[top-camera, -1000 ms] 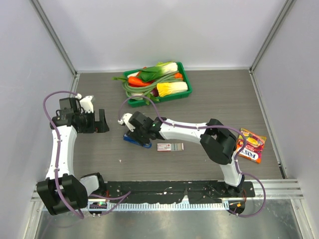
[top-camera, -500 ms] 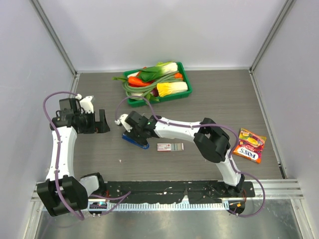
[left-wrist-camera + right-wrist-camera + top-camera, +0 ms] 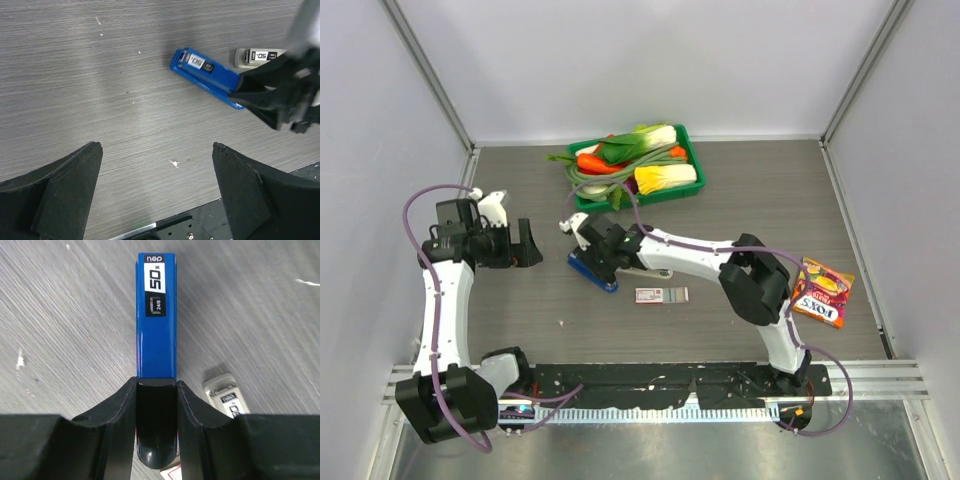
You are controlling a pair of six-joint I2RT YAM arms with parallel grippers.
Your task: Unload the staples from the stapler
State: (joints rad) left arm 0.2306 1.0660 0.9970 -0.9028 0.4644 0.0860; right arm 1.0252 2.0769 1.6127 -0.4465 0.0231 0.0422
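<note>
The black stapler with the silver-white top shows partly, under my right arm. My right gripper (image 3: pixel 603 262) (image 3: pixel 156 382) is shut on the black rear end of a blue stapler (image 3: pixel 590 270) (image 3: pixel 156 315), which lies flat on the table and also shows in the left wrist view (image 3: pixel 205 75). My left gripper (image 3: pixel 525 245) (image 3: pixel 156 150) is open and empty, to the left of the blue stapler and above the table. Tiny pale flecks (image 3: pixel 173 162) (image 3: pixel 20 360) lie on the table; I cannot tell whether they are staples.
A small flat pink-and-white box (image 3: pixel 661 294) (image 3: pixel 225 395) lies just right of the blue stapler. A green tray (image 3: pixel 660 197) of toy vegetables stands at the back. A snack packet (image 3: pixel 823 292) lies at the right.
My right gripper has shifted a little with the blue stapler in it, turning it slightly on the table. The left arm has barely moved.
</note>
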